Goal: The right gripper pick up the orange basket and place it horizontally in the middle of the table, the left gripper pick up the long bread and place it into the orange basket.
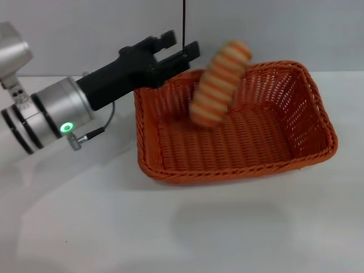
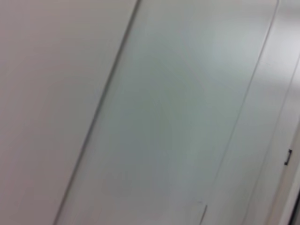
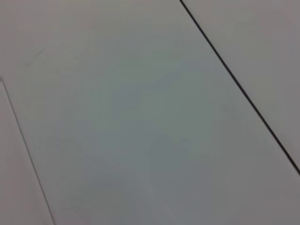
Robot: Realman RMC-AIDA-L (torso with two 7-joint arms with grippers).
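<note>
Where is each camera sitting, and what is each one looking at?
Head view: sits on the robot's head, looking forward and down at the table, the orange basket and the long bread, which is blurred above the basket; the left hand reaches in, open.
Left wrist view: sits on the left arm's wrist, faces only pale flat panels; no fingers show.
Right wrist view: sits on the right arm's wrist, faces pale panels with a dark seam; the right hand does not show.
Shared: both wrist views show only plain pale surfaces.

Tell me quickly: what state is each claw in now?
Left claw: open, holding nothing; the bread is in mid-air over the basket.
Right claw: not in view.
</note>
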